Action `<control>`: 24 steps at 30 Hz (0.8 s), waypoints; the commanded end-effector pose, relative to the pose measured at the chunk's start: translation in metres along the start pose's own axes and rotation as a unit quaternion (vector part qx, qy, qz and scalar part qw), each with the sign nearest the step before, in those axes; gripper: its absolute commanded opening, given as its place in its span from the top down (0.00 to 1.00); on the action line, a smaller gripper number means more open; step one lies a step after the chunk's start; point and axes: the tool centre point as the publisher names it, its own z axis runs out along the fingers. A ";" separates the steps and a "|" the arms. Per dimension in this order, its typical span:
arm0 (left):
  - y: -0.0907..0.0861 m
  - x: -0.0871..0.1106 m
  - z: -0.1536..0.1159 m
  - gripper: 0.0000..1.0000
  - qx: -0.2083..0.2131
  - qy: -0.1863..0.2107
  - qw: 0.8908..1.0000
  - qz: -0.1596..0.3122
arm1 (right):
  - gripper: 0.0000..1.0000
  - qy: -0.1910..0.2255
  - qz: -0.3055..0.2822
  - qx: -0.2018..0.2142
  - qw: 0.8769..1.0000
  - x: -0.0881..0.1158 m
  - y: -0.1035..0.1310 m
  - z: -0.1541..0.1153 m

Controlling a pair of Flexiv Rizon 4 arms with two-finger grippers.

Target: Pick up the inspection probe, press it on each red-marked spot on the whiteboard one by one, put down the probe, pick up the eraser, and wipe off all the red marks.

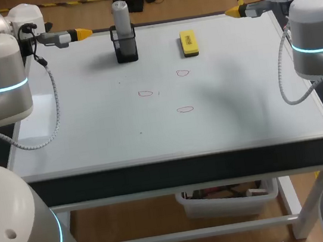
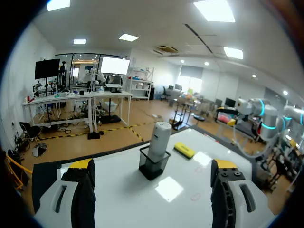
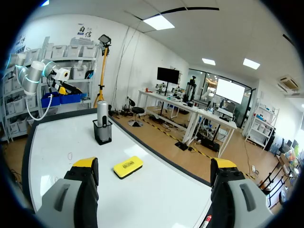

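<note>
- The inspection probe (image 1: pixel 121 15) – a grey cylinder – stands upright in a black holder (image 1: pixel 125 49) at the far side of the whiteboard (image 1: pixel 91 137), its upper half rising clear of the holder's rim.
- The holder contains the probe alone; no gripper touches either.
- The yellow eraser (image 1: pixel 189 42) lies flat on the board just to the right of the holder, apart from it.
- Three outlines drawn in red sit mid-board: the far red mark (image 1: pixel 183 73) nearest the eraser, the left red mark (image 1: pixel 145 93) in front of the holder, and the near red mark (image 1: pixel 185 110) closest to the robot.
- The left gripper (image 1: pixel 84 32) hangs over the board's far left corner, its yellow-tipped fingers (image 2: pixel 80 190) spread wide and holding nothing – the holder is ahead of them.
- The right gripper (image 1: pixel 233 11) hangs over the far right corner, fingers (image 3: pixel 83 187) likewise spread apart and empty, with the eraser ahead.
</note>
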 end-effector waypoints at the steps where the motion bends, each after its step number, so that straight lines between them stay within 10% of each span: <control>1: 0.000 0.000 0.000 0.00 0.000 0.000 1.000 0.000 | 0.00 0.000 0.000 -0.001 1.000 0.000 -0.001 0.000; 14: 0.000 0.000 0.000 0.00 0.000 0.000 1.000 0.000 | 0.00 0.000 0.000 -0.001 1.000 0.000 -0.001 0.000; 24: 0.005 -0.011 0.019 0.00 0.033 0.105 0.993 0.050 | 0.00 0.000 0.000 -0.001 1.000 0.000 -0.001 0.000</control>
